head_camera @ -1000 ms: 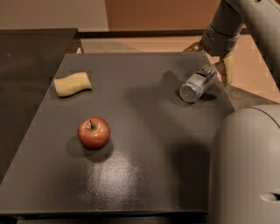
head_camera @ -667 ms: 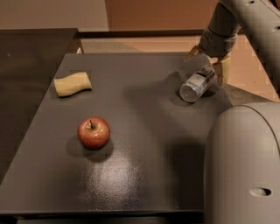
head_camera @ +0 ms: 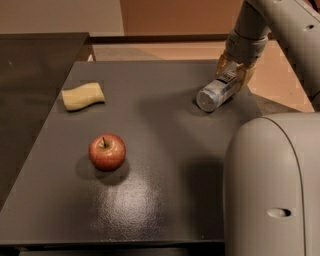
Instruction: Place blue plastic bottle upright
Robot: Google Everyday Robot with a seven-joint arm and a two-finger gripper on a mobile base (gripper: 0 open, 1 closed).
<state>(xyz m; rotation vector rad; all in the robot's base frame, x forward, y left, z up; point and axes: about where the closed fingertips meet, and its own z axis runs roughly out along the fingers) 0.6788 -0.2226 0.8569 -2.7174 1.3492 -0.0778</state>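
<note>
Dark grey table (head_camera: 150, 210), tan floor (head_camera: 165, 50), pale wall (head_camera: 60, 15) behind

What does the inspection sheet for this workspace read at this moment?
Surface: dark grey table, glossy, with a light reflection near its front.
Job's things: blue plastic bottle lying on its side at the far right, not upright.
Clutter: red apple front left; pale yellow sponge-like item far left.
Grippers: gripper low at the bottle's far end, by the table's right edge.
Cables: nothing seen.
Surroundings: dark counter on the left; robot's pale body at bottom right.
</note>
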